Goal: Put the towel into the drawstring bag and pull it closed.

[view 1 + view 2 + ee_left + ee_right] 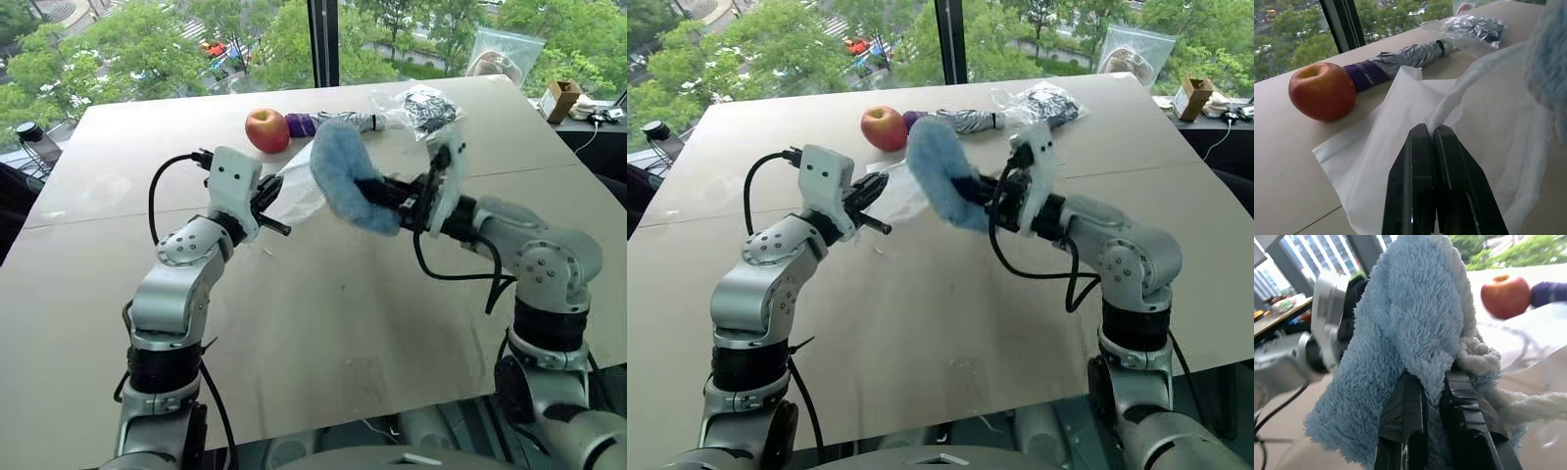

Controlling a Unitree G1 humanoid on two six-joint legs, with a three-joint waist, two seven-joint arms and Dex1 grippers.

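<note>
My right gripper [1432,377] is shut on the towel [343,181], a light-blue fluffy cloth that hangs in the air over the middle of the table, draped over the fingers. Just to its left, my left gripper [1427,129] is shut on the edge of the drawstring bag [1400,127], a thin white pouch. The gripper holds that edge up off the table while the rest of the pouch trails down toward the apple. In the head view the towel sits right beside the bag's raised edge [299,191], with the left gripper [274,211] a short way from it.
A red apple [266,130], a folded purple-and-grey umbrella [333,123] and a clear plastic bag with dark contents [423,108] lie along the far part of the table [343,323]. A small cardboard box [560,98] stands beyond its right corner.
</note>
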